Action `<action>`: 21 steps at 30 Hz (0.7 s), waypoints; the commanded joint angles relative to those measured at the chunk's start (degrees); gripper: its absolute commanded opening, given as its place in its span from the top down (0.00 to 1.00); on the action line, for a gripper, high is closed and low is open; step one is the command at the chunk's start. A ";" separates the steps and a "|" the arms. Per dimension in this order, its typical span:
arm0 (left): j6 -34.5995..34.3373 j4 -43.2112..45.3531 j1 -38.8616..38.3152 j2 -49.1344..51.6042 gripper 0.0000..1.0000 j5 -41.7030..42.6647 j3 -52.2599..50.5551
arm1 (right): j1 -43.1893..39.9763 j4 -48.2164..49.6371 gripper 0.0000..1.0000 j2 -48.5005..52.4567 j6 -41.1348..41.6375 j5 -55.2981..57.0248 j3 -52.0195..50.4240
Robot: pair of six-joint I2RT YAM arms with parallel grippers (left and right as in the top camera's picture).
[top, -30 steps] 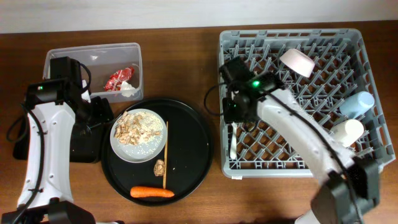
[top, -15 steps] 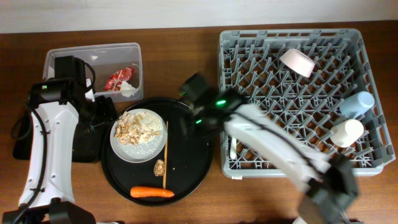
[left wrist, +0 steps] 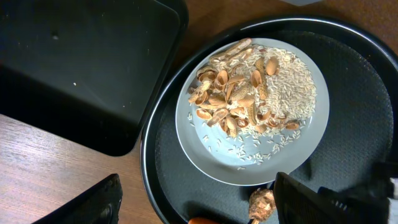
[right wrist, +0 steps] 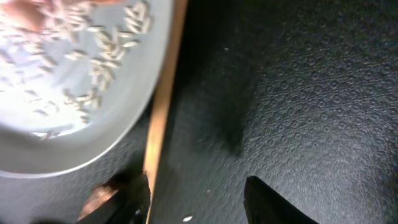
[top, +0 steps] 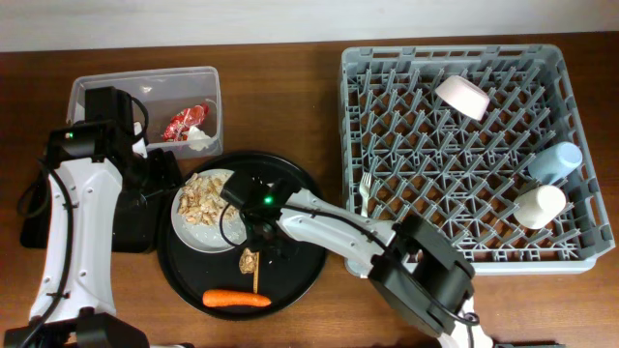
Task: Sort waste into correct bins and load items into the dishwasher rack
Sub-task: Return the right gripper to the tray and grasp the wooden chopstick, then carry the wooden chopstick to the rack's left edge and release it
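Note:
My right gripper [top: 263,244] [right wrist: 199,202] hangs low and open over the round black tray [top: 305,246]. A pale wooden chopstick [right wrist: 163,99] lies against its left finger, and nothing sits between the jaws. The brown lump [top: 249,260] is just beside that finger. The white plate [left wrist: 249,158] carries beige food scraps [left wrist: 233,96] and rice. A carrot [top: 237,299] lies at the tray's front. My left gripper [left wrist: 199,210] is open above the tray's left rim. Red wrapper [top: 184,122] and tissue [top: 201,140] lie in the clear tub [top: 145,89].
The shallow black tray [left wrist: 87,68] sits left of the round tray. The grey dishwasher rack [top: 464,159] on the right holds a cream bowl [top: 462,95], a light-blue cup [top: 554,161], a white cup [top: 540,205] and a pale fork [top: 365,193].
My right arm has swung left from the rack's left side to the round tray, down beside the chopstick. The fork stays in the rack. The left arm has not moved.

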 commanded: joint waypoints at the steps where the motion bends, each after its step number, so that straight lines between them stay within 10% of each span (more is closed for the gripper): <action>1: -0.52 -0.13 -0.04 0.09 0.23 0.39 0.26 | 0.76 0.90 0.48 1.29 2.23 1.75 -0.15; 21: -0.52 -0.28 -0.04 0.09 0.23 0.37 0.26 | 2.97 2.25 0.48 4.33 4.76 1.60 -0.15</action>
